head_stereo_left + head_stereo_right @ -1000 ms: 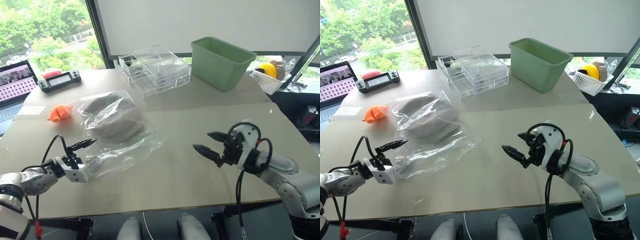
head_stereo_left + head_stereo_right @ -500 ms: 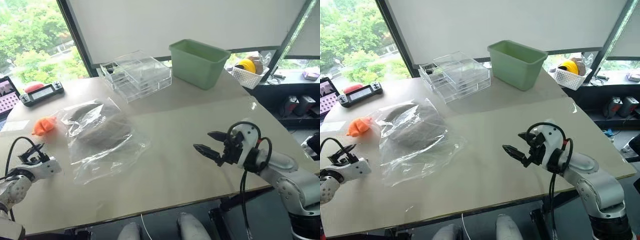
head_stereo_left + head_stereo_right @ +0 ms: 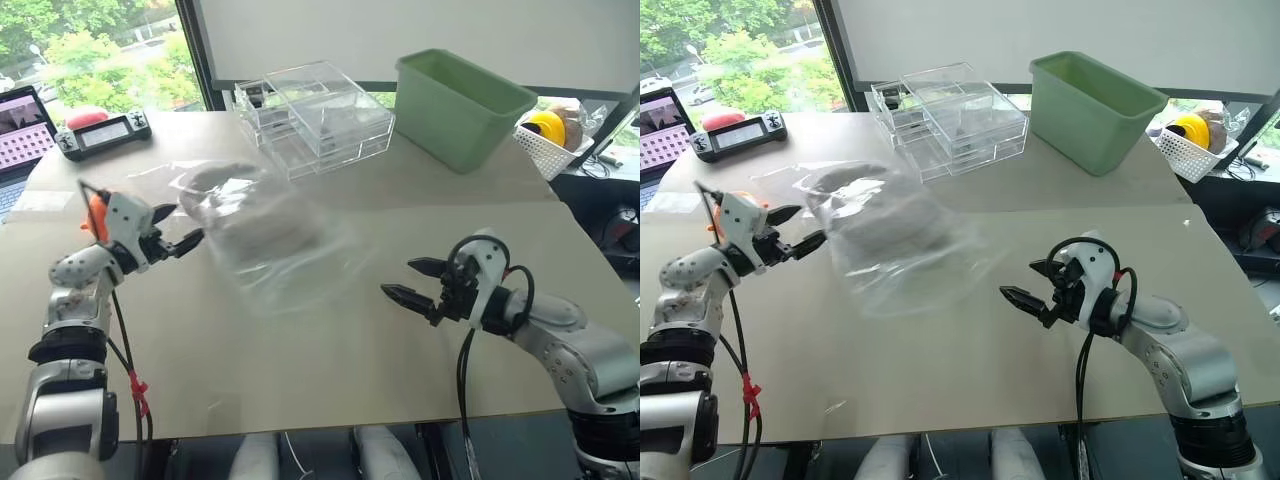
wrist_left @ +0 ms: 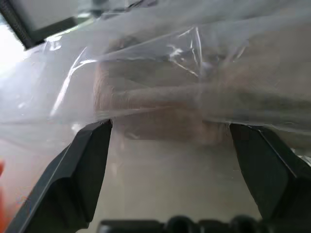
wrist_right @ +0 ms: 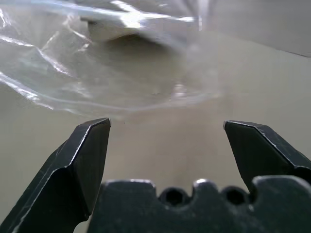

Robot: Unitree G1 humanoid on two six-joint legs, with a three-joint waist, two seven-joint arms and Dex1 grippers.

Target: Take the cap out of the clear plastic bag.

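The clear plastic bag (image 3: 275, 240) lies crumpled on the table left of centre. The beige cap (image 3: 250, 212) shows through it as a grey-tan mound. My left gripper (image 3: 183, 225) is open at the bag's left edge and points at it. In the left wrist view the bag (image 4: 194, 63) with the cap (image 4: 155, 109) inside stretches just beyond the open fingertips (image 4: 92, 145). My right gripper (image 3: 1018, 279) hangs open over bare table, a hand's width to the right of the bag, holding nothing. The right wrist view shows the bag's crinkled edge (image 5: 73, 63) ahead of it.
A small orange toy (image 3: 97, 212) sits right behind the left gripper. Clear acrylic boxes (image 3: 315, 115) and a green bin (image 3: 460, 105) stand at the back. A controller (image 3: 105, 132) and a laptop (image 3: 25, 115) are at the far left, and a white basket (image 3: 545, 140) is at the far right.
The camera has swung about. My left gripper pulled back from the bag's near left corner and now sits farther back, at its left side by the orange toy. The right gripper stayed put.
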